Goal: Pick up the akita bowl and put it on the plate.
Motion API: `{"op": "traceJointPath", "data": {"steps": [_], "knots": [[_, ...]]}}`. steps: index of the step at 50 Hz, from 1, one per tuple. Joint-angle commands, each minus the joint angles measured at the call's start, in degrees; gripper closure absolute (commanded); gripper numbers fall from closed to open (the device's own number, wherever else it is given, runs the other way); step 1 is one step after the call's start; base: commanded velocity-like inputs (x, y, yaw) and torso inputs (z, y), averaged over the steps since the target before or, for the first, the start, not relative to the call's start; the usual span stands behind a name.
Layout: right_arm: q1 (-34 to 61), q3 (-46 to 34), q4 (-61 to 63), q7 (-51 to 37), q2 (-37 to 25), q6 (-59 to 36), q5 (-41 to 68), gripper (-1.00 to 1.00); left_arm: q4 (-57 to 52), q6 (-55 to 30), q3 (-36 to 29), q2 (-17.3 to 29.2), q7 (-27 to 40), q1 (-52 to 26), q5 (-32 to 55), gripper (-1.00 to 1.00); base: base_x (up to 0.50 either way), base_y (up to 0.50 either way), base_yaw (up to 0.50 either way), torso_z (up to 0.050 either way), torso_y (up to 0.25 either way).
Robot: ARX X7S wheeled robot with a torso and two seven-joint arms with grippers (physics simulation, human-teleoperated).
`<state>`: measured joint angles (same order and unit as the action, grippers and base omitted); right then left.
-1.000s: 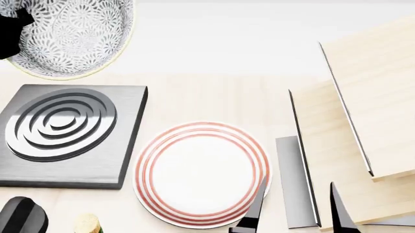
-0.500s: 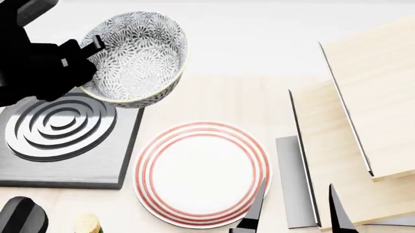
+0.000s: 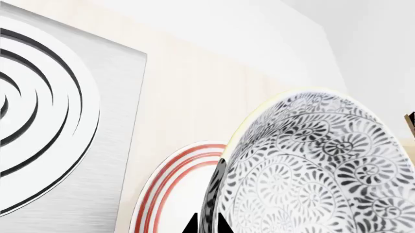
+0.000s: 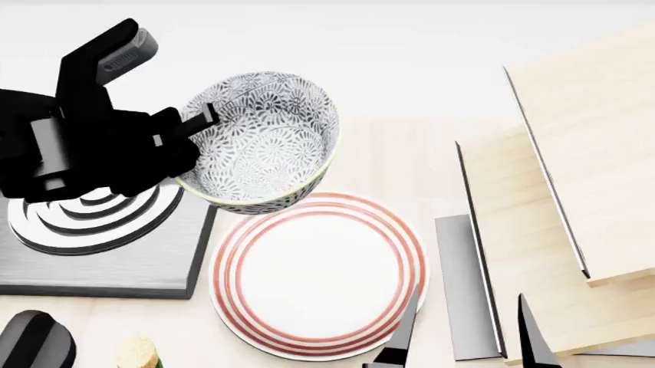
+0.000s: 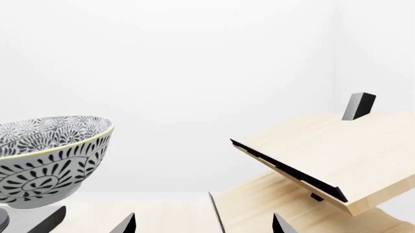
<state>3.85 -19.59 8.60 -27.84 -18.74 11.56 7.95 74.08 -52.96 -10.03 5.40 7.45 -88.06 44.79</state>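
1. Stove burner (image 4: 97, 253) partly hidden under the black left arm in the head view; only its lower half and ring edges show.
2. Left end effector (image 4: 199, 123) grips the akita bowl (image 4: 268, 142) at its rim, one finger inside, jaws closed on the wall; fingertips mostly hidden by the bowl and arm.
3. Akita bowl is held up off the worktop (image 4: 409, 153), between burner and plate (image 4: 317, 276), overlapping the plate's upper-left rim in the head view. Cannot tell if it touches the plate.
4. Bowl is tilted, mouth facing up and toward the camera; round, no long axis. Right wrist view shows it (image 5: 48, 155) nearly upright, cut off at frame edge.
5. Left wrist view: bowl fills the lower right of the frame, plate (image 3: 175, 189) only a sliver behind it.
6. Right end effector (image 4: 465, 333) only shows as dark finger tips at the bottom edge, apart, holding nothing.
7. Wooden rack (image 4: 573, 192) cut off at right.
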Motion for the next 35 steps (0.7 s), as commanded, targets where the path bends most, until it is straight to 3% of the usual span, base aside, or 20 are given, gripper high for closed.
{"op": "traceJointPath", "data": {"steps": [1,7,14,17,21,25,26,29,31,32,35], "knots": [[-0.09,-0.27,-0.13,-0.13,-0.06,0.20,-0.05,-1.00,0.88,-0.34,14.29,-3.39,-5.37,0.19,-18.06,1.00,0.00,0.00,0.00,0.000,0.000],[-0.02,-0.22,-0.20,-0.19,-0.17,0.28,0.14,-1.00,0.88,-0.27,18.24,-5.31,-7.71,0.37,-27.05,1.00,0.00,0.00,0.00,0.000,0.000],[-0.02,-0.26,0.03,-0.24,-0.32,0.12,0.29,-1.00,0.89,1.19,10.10,-5.37,-7.18,1.61,-19.57,1.00,0.00,0.00,0.00,0.000,-0.100],[0.15,-0.39,-0.05,0.09,-0.36,0.04,0.73,-1.00,0.89,-1.15,15.24,-5.34,-8.64,2.17,-21.05,1.00,0.00,0.00,0.00,0.000,-0.105],[0.24,-0.81,0.17,0.01,-0.28,-0.18,0.27,-1.00,0.89,0.01,15.12,-5.38,-9.45,2.14,-20.44,1.00,0.00,0.00,0.00,0.000,0.000],[0.34,-0.91,0.07,0.05,-0.27,-0.08,0.35,-1.00,0.89,2.37,5.06,-5.38,-9.26,1.93,-11.55,1.00,0.00,0.00,0.00,0.000,0.000],[0.29,-0.90,0.13,0.04,-0.31,-0.08,0.41,-1.00,0.88,3.65,-1.11,-5.39,-8.94,1.83,-8.11,1.00,0.00,0.00,0.00,0.000,0.000],[0.34,-0.87,-0.04,0.07,-0.36,0.00,0.56,-1.00,0.88,4.85,-7.43,-5.39,-7.14,2.08,-2.35,1.00,0.00,0.00,0.00,0.000,0.000],[0.37,-0.92,-0.14,0.04,-0.35,0.07,0.48,-1.00,0.90,3.38,-4.61,-5.37,-8.42,2.39,-1.80,1.00,0.00,0.00,0.00,0.000,0.000],[0.43,-0.88,-0.42,0.11,-0.33,0.24,0.64,-1.00,0.87,5.35,-11.66,-5.39,-7.63,2.38,0.48,1.00,0.00,0.00,0.00,0.000,0.000],[0.40,-0.89,-0.54,0.07,-0.36,0.35,0.69,-1.00,0.90,5.81,-10.94,-5.37,-6.58,2.82,2.55,1.00,0.00,0.00,0.00,0.000,0.000]]}}
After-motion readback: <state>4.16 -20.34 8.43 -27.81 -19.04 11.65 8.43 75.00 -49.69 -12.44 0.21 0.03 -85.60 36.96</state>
